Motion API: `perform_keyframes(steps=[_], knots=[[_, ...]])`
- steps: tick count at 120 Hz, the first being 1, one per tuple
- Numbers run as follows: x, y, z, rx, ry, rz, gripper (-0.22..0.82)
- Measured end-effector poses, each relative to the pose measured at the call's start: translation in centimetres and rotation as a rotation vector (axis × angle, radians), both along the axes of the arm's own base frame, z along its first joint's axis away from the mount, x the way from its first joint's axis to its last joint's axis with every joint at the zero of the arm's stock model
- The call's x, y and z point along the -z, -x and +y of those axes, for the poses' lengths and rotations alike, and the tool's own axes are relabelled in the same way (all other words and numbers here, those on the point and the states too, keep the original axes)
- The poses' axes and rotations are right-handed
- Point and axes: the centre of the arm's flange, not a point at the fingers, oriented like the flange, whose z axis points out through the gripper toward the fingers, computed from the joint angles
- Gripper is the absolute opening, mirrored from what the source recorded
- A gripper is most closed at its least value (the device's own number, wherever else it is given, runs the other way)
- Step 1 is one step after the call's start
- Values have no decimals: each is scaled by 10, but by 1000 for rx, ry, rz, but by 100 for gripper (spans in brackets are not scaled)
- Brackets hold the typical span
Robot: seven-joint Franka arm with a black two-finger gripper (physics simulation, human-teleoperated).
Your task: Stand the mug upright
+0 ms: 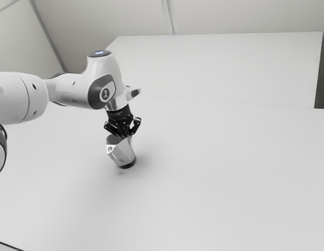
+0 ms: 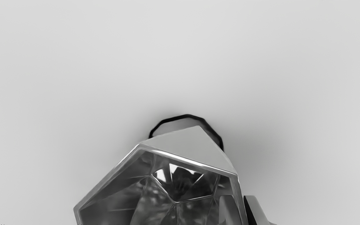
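Pale walls (image 1: 230,15), smooth whitish table (image 1: 230,172), end effector (image 1: 126,136) gripping a tilted silvery mug (image 1: 121,152) by its rim

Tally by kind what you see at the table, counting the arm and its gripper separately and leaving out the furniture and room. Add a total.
Mug, silvery with a black base: 1
Robot arm, mostly white: 1
Gripper, black, pinching the mug's wall: 1
Total: 3
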Motion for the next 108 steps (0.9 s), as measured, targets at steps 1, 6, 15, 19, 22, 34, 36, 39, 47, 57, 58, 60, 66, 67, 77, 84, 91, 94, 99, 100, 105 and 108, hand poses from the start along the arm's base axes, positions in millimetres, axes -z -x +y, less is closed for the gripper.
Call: perform_keyframes(steps=[1,6,15,19,22,34,36,39,47,57,58,60,66,67,77,84,91,94,99,100,105,108], knots=[[0,0,0,-1,-1,0,-18],[1,0,0,-8,-3,1,-18],[2,1,0,-18,-11,1,-18],[3,1,0,-22,-15,2,-18],[3,1,0,-25,-17,2,-18],[7,2,0,-38,-24,11,-18],[8,2,0,-41,-26,14,-18],[10,3,0,-44,-27,18,-18],[14,4,0,-52,-32,25,-18],[16,4,1,-55,-43,29,-18],[16,4,1,-55,-44,29,-18],[17,4,1,-56,-47,31,-18],[21,4,-1,-52,-56,37,-10],[22,4,-2,-51,-57,38,-8],[25,2,-7,-43,-65,39,11],[24,0,-8,-43,-67,37,23],[23,-1,-8,-43,-69,33,32],[22,-2,-8,-44,-69,32,35],[21,-2,-8,-45,-69,29,39],[21,-3,-9,-45,-69,28,40],[18,-3,-9,-46,-67,24,44],[17,-4,-9,-47,-66,21,46]])
